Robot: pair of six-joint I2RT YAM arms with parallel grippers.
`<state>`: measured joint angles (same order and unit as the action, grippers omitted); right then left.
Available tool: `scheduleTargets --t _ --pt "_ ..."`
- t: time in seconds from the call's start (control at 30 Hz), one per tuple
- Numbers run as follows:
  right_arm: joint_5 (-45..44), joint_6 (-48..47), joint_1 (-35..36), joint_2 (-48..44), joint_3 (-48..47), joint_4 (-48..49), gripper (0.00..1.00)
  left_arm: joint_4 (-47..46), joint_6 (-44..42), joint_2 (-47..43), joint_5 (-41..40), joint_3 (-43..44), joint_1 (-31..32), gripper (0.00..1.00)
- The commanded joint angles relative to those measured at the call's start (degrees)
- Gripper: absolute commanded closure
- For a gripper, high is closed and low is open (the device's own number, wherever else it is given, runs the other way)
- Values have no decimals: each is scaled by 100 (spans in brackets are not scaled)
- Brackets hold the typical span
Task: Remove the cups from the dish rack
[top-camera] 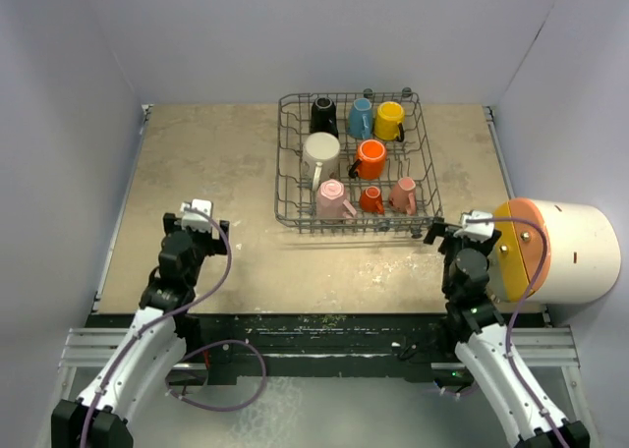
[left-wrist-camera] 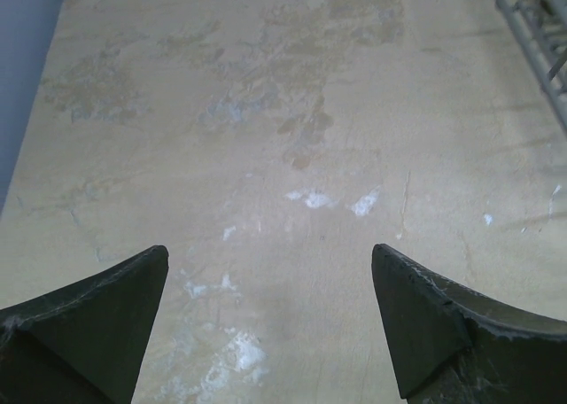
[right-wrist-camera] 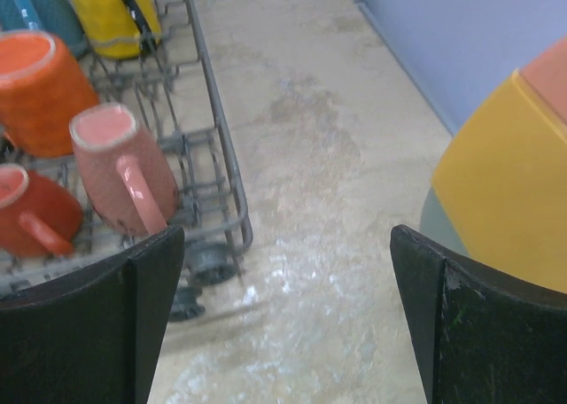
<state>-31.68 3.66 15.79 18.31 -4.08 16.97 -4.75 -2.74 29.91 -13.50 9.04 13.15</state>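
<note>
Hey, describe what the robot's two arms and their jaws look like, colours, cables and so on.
Both the left arm and the right arm have white lower segments and black upper joints, each topped by a small white block at the wrist. A purple cable loops along each arm. The jaws are dark and wedge-shaped, with scuffed, pale-worn edges.

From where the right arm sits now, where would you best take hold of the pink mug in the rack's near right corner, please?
Probably by the handle of the pink mug: it juts toward the open right gripper, clear of the small orange mug. Come from the near side, over the dish rack wall, straddling the loop.
</note>
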Motion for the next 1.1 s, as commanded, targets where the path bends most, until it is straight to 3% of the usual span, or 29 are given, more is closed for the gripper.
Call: scheduleTargets --t 0.0,0.13,0.2,0.27,0.4,0.5,0.7,1.07 --pt "-583 797 3 799 -1564 -486 0 690 -294 727 295 1462 7 1" --pt "-520 1692 3 1863 -3479 -1958 0 1843 -479 1604 613 2865 6 1" --pt "-854 2740 3 2350 -4157 -2619 0 2414 -540 2094 845 3498 8 1" --pt "-685 3161 3 2741 -4683 -3208 0 2939 -559 2512 1072 4083 10 1" --pt "1360 1821 3 3235 -4745 -2093 0 3794 -588 3025 1522 5013 10 1" --pt "2278 1717 26 3974 -5228 -2241 0 4062 -658 3074 1806 5291 7 1" --pt "2417 1048 1141 5373 -5909 -2505 5 4363 -686 3151 2028 5511 11 1" --pt "3575 582 1273 6497 -5846 -2397 17 4752 -866 2923 2572 5403 10 1"
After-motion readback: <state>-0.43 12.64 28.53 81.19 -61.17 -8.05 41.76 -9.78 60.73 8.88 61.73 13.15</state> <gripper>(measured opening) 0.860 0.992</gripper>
